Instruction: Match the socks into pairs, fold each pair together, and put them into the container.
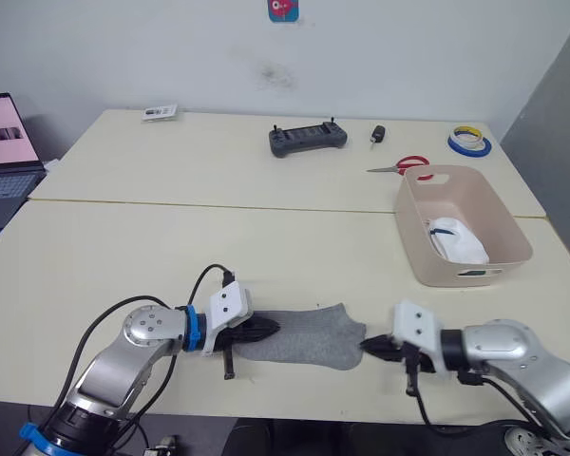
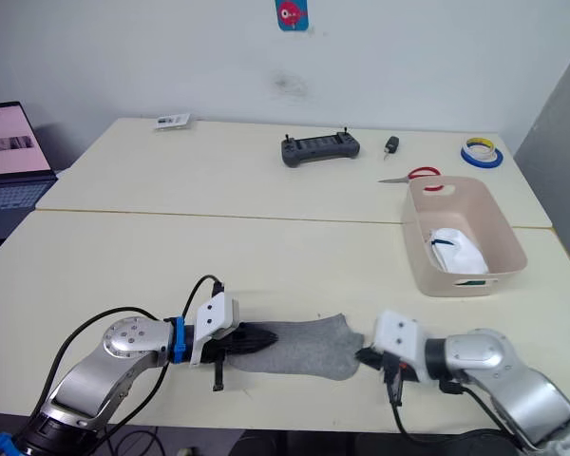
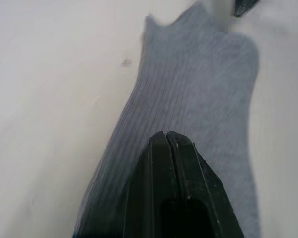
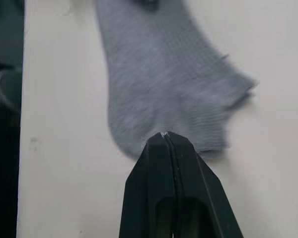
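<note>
Our left gripper (image 1: pixel 266 330) and right gripper (image 1: pixel 370 347) are each closed and empty at opposite ends of the grey sock (image 1: pixel 309 336), which lies flat on the table (image 1: pixel 123 256). Uneven pulling could slip one end free, spoiling the fold.

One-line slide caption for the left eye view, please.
Both end effectors, left and right, are closed and empty at opposite ends of a grey sock flat on the table; white socks sit in the pink container.
</note>
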Controlling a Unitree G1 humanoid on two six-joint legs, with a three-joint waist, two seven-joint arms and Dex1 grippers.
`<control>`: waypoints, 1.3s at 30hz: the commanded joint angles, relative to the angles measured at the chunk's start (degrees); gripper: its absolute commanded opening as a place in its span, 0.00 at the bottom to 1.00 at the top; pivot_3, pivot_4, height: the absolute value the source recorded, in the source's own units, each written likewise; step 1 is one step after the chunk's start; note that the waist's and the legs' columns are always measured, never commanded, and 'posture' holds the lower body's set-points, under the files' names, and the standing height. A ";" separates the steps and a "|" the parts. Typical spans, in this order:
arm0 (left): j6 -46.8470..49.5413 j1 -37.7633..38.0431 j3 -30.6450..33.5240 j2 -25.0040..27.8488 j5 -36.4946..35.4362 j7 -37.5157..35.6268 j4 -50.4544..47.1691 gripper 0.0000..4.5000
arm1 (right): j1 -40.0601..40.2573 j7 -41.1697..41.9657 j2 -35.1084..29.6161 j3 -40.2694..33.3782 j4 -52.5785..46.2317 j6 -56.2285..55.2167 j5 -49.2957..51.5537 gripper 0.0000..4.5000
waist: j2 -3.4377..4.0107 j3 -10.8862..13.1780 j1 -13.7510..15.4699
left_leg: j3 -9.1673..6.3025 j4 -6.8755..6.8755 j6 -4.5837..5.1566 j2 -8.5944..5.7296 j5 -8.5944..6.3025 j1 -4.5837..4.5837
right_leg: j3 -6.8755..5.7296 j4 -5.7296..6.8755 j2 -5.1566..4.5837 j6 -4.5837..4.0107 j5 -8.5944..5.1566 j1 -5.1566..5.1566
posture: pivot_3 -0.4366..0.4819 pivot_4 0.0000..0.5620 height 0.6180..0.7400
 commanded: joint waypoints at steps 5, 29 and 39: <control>-7.28 -1.16 -4.73 -2.73 6.11 0.07 7.65 0.00 | 2.39 -10.75 7.74 -5.09 -1.44 6.56 2.18 0.28 | 0.02 -0.01 -0.28 | 0.04 -0.05 0.00 0.04 0.00 0.02 | 0.06 0.02 0.09 0.00 0.00 -0.07 | 0.48 0.27 0.97; -7.49 -0.47 0.70 -4.11 1.97 1.55 4.22 0.00 | 2.36 -19.30 14.39 1.78 -0.88 11.16 0.80 0.01 | 0.04 -0.04 -0.19 | 0.03 -0.05 0.00 0.03 0.00 -0.01 | 0.05 0.03 0.07 0.00 0.00 -0.11 | 0.48 0.27 0.97; -3.66 -4.09 -2.70 -6.57 2.24 2.15 4.23 0.00 | -4.03 -14.07 9.23 -5.02 4.18 11.68 4.24 0.01 | 0.04 -0.02 -0.19 | 0.05 -0.06 0.01 0.00 0.00 -0.03 | 0.06 0.02 0.10 0.00 0.00 -0.14 | 0.48 0.27 0.97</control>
